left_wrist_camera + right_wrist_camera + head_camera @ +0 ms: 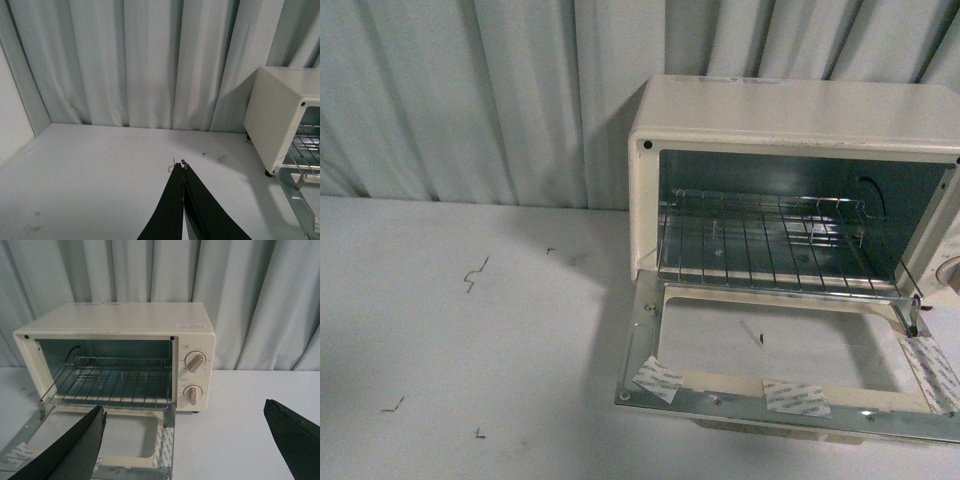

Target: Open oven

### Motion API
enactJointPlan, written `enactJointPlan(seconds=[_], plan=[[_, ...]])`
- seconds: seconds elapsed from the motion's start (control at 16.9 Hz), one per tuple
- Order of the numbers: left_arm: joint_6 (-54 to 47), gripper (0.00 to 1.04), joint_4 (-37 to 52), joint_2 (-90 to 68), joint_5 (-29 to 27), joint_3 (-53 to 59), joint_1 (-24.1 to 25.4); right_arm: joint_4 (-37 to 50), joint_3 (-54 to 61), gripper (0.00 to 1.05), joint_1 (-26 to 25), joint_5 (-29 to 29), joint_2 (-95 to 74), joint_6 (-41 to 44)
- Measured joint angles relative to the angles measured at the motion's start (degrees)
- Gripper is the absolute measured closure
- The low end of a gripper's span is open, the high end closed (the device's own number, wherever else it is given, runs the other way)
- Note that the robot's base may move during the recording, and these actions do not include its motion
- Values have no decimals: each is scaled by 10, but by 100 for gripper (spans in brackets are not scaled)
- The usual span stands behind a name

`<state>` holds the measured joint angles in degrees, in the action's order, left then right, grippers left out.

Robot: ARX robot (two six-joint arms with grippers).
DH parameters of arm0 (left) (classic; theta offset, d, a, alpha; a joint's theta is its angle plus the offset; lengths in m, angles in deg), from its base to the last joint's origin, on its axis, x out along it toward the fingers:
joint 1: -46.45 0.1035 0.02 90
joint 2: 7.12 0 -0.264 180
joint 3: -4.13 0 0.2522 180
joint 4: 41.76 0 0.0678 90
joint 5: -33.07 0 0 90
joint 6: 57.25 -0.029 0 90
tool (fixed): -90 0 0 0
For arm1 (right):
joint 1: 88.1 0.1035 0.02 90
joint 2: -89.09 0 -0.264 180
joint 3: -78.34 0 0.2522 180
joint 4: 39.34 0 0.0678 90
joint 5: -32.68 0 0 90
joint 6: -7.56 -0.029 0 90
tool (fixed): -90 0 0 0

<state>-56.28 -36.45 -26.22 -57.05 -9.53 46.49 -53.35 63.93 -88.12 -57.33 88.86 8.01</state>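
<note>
**Oven door found fully lowered; task judged complete**

The left part of the table (450,330) was seen to carry only a few small dark marks. In the left wrist view, the left tool (183,167) was held clenched, its two dark fingers pressed together at the tips with nothing between them, well apart from the oven (790,180).

The oven was placed at the right side of the table, towards the back edge, close against the curtain (470,90). Its long axis was laid left to right along that back edge, and its opening was pointed forward, towards the front edge. The door (790,395) was folded down flat, hinged at its lower edge, with tape strips stuck on its metal frame. The wire rack (765,240) was exposed inside.

In the right wrist view, the right tool (185,440) was spread wide and released, nothing gripped, its fingers poised just in front of the lowered door. Two knobs (194,377) were seen on the right panel.

The opening step was judged finished; only withdrawal of the right arm, clear of the door, would be called for.
</note>
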Motion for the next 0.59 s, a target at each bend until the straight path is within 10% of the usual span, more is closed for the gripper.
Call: enactJointPlan(seconds=[0.59], plan=[[0, 103, -197, 184, 1, -3, 0, 0, 0, 6, 0, 0, 0, 0]])
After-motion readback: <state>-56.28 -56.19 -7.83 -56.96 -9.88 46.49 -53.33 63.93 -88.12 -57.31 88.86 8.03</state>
